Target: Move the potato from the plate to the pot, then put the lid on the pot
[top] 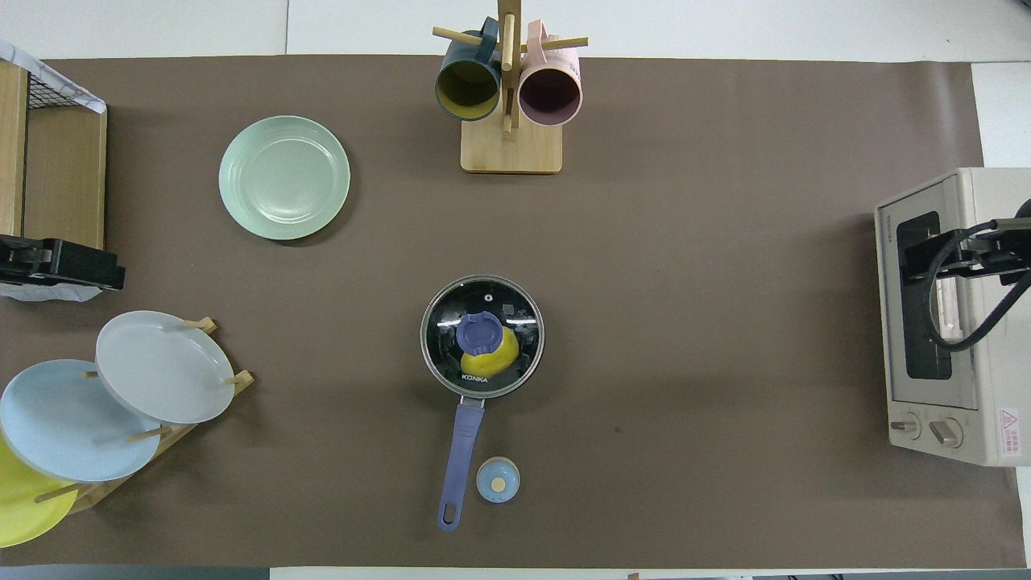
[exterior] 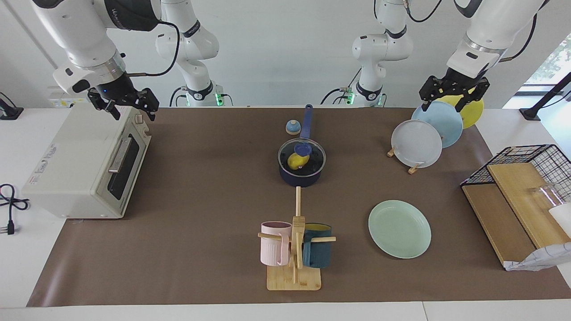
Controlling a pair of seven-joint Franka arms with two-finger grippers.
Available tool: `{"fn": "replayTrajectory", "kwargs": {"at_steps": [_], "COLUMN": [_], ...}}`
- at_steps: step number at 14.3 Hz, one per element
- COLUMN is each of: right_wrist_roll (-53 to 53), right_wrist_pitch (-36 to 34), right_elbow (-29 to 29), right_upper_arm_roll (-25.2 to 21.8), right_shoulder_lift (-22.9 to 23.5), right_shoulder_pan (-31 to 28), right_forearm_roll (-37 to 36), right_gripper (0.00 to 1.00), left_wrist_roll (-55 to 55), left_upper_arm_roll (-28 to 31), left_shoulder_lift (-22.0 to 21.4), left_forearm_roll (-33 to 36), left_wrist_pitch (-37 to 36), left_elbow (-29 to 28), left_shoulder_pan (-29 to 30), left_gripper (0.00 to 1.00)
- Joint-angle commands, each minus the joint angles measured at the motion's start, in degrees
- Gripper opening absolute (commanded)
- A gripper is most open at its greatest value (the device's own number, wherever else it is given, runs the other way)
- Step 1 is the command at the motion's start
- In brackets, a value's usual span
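The yellow potato (exterior: 295, 160) lies inside the navy pot (exterior: 299, 179), at the middle of the table. The glass lid (exterior: 314, 160) with its blue knob sits flat on the pot and covers it. In the overhead view the potato (top: 506, 354) shows through the lid (top: 483, 302), and the pot's handle (top: 461, 451) points toward the robots. The mint-green plate (exterior: 399, 228) (top: 284, 177) is empty, farther from the robots, toward the left arm's end. My left gripper (exterior: 446, 106) (top: 80, 270) hangs open and empty near the plate rack. My right gripper (exterior: 131, 109) (top: 926, 258) hangs open and empty over the toaster oven.
A small blue-and-tan bell (exterior: 292, 127) sits beside the pot's handle. A wooden mug rack (exterior: 295, 249) holds a pink and a teal mug. A rack of upright plates (exterior: 417, 143) and a wire basket with wooden boards (exterior: 522, 196) stand at the left arm's end. The toaster oven (exterior: 84, 165) stands at the right arm's end.
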Motion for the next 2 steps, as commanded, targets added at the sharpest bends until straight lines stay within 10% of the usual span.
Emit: {"fn": "replayTrajectory", "kwargs": {"at_steps": [1, 2], "right_wrist_roll": [-1.5, -1.5], "right_wrist_pitch": [0.5, 0.5], "right_elbow": [-0.8, -0.8], "right_upper_arm_roll": [0.5, 0.5], "right_shoulder_lift": [-0.6, -0.6], "right_shoulder_pan": [-0.7, -0.7], "right_forearm_roll": [0.3, 0.3], "right_gripper": [1.0, 1.0], "left_wrist_roll": [0.4, 0.3], "left_upper_arm_roll": [0.3, 0.3], "left_shoulder_lift": [-1.2, -1.2], "left_forearm_roll": [-0.9, -0.9], "left_wrist_pitch": [-0.8, -0.8], "left_elbow": [-0.7, -0.7], "left_shoulder_pan": [0.1, 0.0], "left_gripper": [1.0, 1.0]}}
